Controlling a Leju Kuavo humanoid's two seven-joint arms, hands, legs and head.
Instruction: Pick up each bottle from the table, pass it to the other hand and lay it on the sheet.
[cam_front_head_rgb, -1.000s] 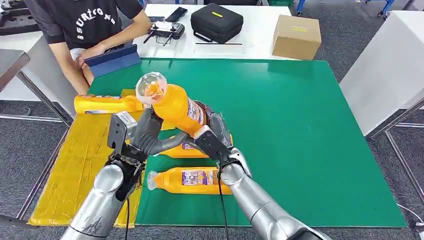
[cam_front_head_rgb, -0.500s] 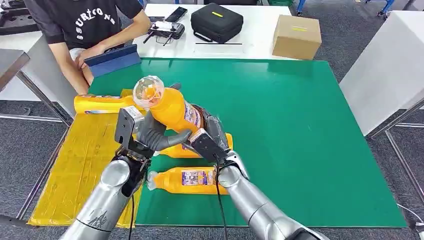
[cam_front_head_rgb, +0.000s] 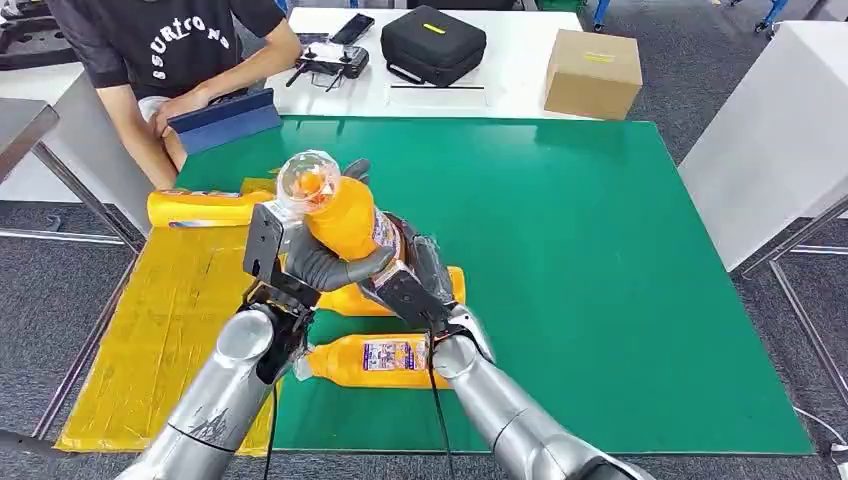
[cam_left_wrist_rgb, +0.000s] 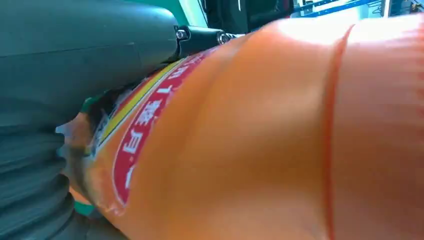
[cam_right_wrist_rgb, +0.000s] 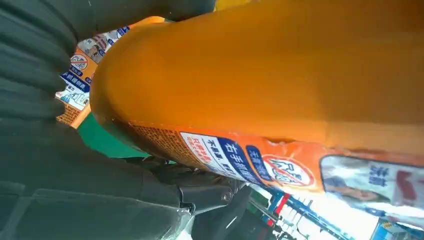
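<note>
Handover above the table, both hands at one bottle.
Orange plastic bottle (cam_front_head_rgb: 345, 222) tilts cap up-left; left robot hand (cam_front_head_rgb: 318, 268) is open around its upper part, right robot hand (cam_front_head_rgb: 412, 270) clasps its base, yellow sheet (cam_front_head_rgb: 170, 320) lying left.

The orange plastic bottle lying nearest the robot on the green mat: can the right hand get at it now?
Probably not yet: the right hand grips the raised orange bottle, the left hand open around it, above the lying bottle.
</note>
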